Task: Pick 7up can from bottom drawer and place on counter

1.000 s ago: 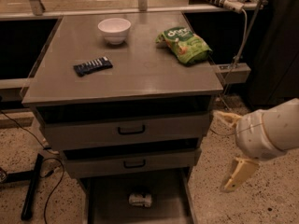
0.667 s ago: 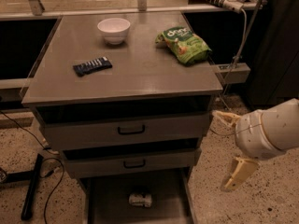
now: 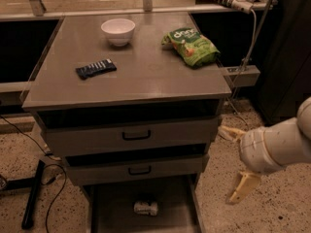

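The 7up can (image 3: 146,208) is a small pale can lying on its side on the floor of the bottom drawer (image 3: 114,212), which is pulled out below the cabinet. The counter (image 3: 146,72) is the flat grey top above. My gripper (image 3: 232,165) is at the right of the cabinet, level with the lower drawers, well right of and above the can. Its two cream fingers (image 3: 243,187) are spread wide apart and hold nothing.
On the counter stand a white bowl (image 3: 118,31), a green snack bag (image 3: 192,46) and a dark flat bar (image 3: 95,68). Two grey drawers with black handles (image 3: 136,136) sit above the bottom drawer. A black stand leg (image 3: 33,193) and cables lie on the floor at left.
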You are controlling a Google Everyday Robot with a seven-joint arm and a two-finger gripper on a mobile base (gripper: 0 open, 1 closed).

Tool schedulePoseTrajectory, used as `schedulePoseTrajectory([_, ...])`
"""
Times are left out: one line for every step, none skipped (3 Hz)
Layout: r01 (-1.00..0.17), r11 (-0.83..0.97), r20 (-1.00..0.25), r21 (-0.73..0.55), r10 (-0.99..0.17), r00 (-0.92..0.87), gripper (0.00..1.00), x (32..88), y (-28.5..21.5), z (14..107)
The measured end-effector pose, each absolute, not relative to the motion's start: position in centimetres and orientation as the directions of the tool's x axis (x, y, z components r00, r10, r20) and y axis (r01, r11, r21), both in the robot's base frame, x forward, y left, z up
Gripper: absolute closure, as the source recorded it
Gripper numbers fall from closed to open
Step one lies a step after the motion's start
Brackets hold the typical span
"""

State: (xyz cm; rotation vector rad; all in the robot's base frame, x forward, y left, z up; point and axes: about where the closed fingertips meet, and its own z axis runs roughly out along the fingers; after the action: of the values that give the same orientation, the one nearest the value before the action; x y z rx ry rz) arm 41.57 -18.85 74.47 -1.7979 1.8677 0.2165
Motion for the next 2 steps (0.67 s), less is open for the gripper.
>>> schedulePoseTrajectory([-0.974, 0.101, -0.513, -0.204, -0.858, 0.018, 0.0, 42.2, -20.2, 66.8])
schedulePoseTrajectory([-0.977, 0.103, -0.549, -0.186, -0.836, 0.017, 0.0, 43.0, -21.5, 59.5])
